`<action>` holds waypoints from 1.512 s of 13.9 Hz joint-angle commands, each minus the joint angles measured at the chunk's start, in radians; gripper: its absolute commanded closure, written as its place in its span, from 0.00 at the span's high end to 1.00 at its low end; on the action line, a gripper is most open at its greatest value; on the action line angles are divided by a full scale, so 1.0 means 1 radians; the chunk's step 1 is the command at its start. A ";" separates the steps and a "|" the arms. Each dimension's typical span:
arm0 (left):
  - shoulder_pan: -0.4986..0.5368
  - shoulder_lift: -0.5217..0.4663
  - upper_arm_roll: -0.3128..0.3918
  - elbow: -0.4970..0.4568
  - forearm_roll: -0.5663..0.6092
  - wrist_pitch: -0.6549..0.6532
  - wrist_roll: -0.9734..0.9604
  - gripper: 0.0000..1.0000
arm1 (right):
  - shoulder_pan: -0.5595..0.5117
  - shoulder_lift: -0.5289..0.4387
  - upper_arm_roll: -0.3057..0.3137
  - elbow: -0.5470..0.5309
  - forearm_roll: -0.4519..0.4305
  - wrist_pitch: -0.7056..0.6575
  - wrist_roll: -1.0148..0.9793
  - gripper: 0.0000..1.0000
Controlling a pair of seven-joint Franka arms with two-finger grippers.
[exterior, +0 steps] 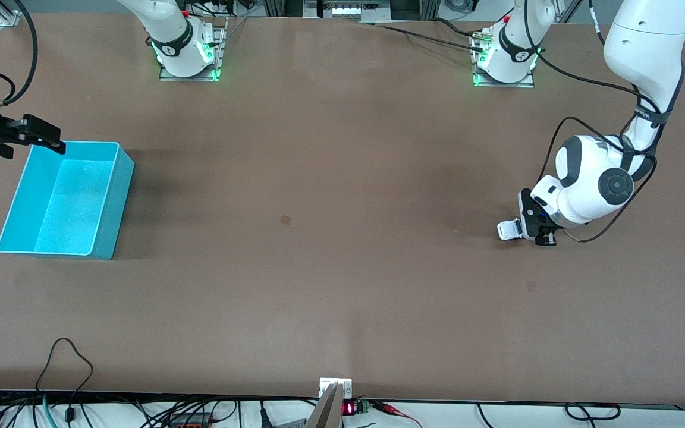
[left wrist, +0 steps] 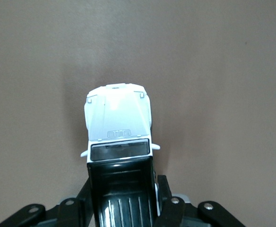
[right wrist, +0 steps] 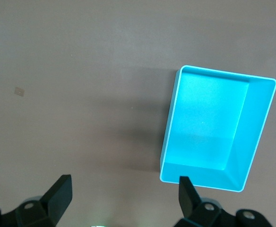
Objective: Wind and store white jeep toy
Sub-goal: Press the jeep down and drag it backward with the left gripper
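Brown matte counter (exterior: 330, 178) carries the tiny white jeep toy (left wrist: 119, 124) at the left arm's end, the left gripper (left wrist: 124, 198) jaws clamping its black ribbed roof. The right gripper (right wrist: 124, 194), jaws wide, hangs by the turquoise plastic bin (exterior: 113, 196).

Jeep's (left wrist: 119, 142) rear cut off

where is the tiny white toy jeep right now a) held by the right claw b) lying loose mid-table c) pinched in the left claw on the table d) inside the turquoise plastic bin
c: the left claw grips the black ribbed rear of the tiny white toy jeep on the brown table.
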 commanded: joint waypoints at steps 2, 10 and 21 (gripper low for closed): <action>0.000 0.001 -0.004 0.003 0.071 0.008 0.018 0.31 | -0.006 -0.003 0.001 0.002 0.003 -0.012 0.008 1.00; 0.007 0.021 -0.006 0.003 0.072 0.022 0.024 0.29 | -0.013 -0.003 0.003 0.002 0.003 -0.012 0.006 1.00; 0.017 0.022 -0.006 0.012 0.066 0.022 0.099 0.27 | -0.023 -0.003 0.001 0.002 0.003 -0.012 0.005 1.00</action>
